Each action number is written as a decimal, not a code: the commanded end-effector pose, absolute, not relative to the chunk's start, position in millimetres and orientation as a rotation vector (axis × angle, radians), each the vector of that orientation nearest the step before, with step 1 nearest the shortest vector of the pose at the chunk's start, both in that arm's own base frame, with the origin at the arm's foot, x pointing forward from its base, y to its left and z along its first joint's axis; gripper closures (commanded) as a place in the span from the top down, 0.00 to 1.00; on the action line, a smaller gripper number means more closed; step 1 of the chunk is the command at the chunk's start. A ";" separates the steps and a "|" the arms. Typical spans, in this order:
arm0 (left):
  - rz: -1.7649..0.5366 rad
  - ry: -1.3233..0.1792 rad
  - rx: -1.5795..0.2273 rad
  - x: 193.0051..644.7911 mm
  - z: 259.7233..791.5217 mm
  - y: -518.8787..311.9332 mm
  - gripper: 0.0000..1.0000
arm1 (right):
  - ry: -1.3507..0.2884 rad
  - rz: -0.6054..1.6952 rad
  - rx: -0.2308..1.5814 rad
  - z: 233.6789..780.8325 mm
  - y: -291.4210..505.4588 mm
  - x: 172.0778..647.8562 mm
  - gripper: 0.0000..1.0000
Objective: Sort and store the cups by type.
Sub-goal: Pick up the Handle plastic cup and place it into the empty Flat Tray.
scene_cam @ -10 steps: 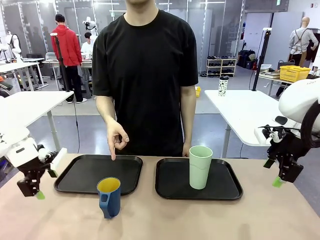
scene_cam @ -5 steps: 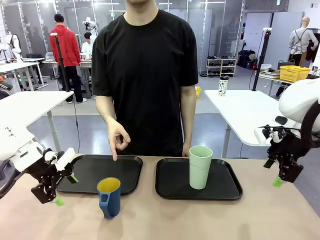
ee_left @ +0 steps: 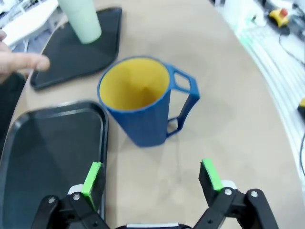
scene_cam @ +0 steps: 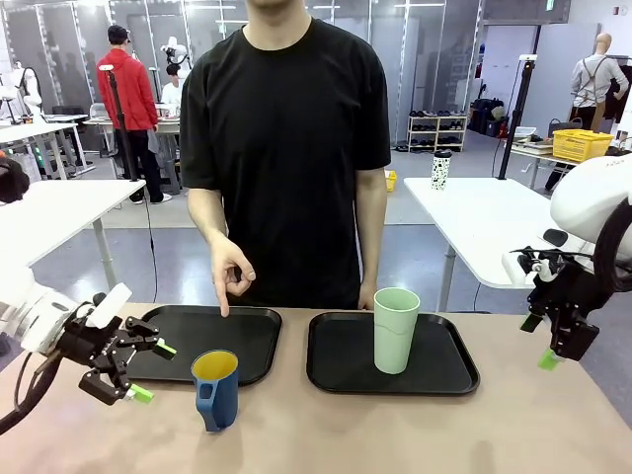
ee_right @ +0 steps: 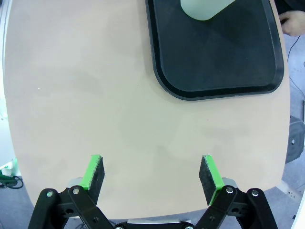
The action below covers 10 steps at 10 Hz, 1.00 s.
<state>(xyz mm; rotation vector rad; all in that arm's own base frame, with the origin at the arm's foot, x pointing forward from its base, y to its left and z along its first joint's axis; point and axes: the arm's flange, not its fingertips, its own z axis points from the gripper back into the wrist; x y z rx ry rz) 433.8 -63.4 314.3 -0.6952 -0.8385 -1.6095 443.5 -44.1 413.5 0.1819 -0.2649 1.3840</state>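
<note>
The left hand (scene_cam: 153, 371) hangs spread wide and empty, the upright blue mug (scene_cam: 215, 388) just ahead, in line with its gap.

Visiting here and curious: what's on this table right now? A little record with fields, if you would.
blue mug: upright on the table, beside the left tray
green tumbler: upright on the right tray
person's hand: pointing down at the left tray
left gripper: open, aimed at the blue mug, not touching
right gripper: open, over bare table, holding nothing
</note>
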 end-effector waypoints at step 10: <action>-1.530 -0.947 -1.006 441.2 269.5 -59.7 1.00 | -0.261 1.389 0.175 413.1 -45.1 443.6 1.00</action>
